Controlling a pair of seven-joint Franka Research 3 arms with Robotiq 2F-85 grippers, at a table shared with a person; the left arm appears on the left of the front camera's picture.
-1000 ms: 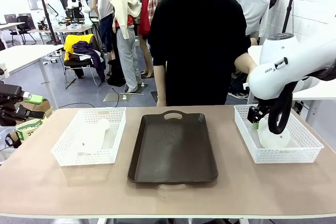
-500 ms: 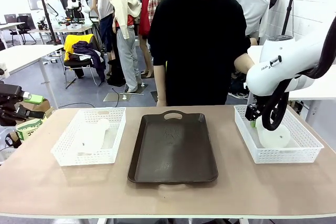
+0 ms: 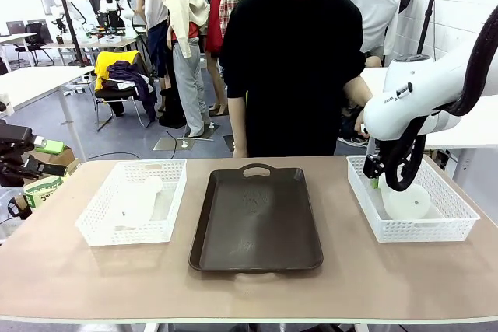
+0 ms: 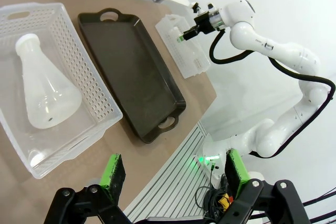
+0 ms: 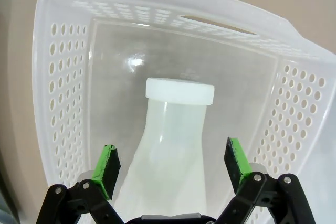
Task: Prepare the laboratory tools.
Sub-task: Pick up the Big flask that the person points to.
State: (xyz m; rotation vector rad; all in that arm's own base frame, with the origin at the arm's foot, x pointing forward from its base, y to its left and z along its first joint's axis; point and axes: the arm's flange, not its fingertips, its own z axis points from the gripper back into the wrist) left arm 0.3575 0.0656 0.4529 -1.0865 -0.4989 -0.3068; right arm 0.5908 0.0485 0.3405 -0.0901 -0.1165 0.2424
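Two translucent whitish flasks lie on their sides, one in each white basket. The left flask (image 3: 138,201) (image 4: 45,94) rests in the left basket (image 3: 168,192) (image 4: 84,66). The right flask (image 3: 406,202) (image 5: 173,129) lies in the right basket (image 3: 451,211) (image 5: 58,98). My right gripper (image 3: 376,174) (image 5: 172,162) (image 4: 190,29) hangs open inside that basket, a green pad on either side of the flask's shoulder, not touching it. Off the table's left edge, my left gripper (image 3: 35,157) (image 4: 173,174) stands open with nothing between its fingers.
A dark brown tray (image 3: 257,219) (image 4: 131,72) lies between the baskets. A person in black stands at the far side, one hand (image 3: 360,118) behind my right arm. Bare tabletop runs along the near edge.
My right arm has shifted slightly left and back over the right basket, its gripper still open. The flasks, baskets and left arm have not moved.
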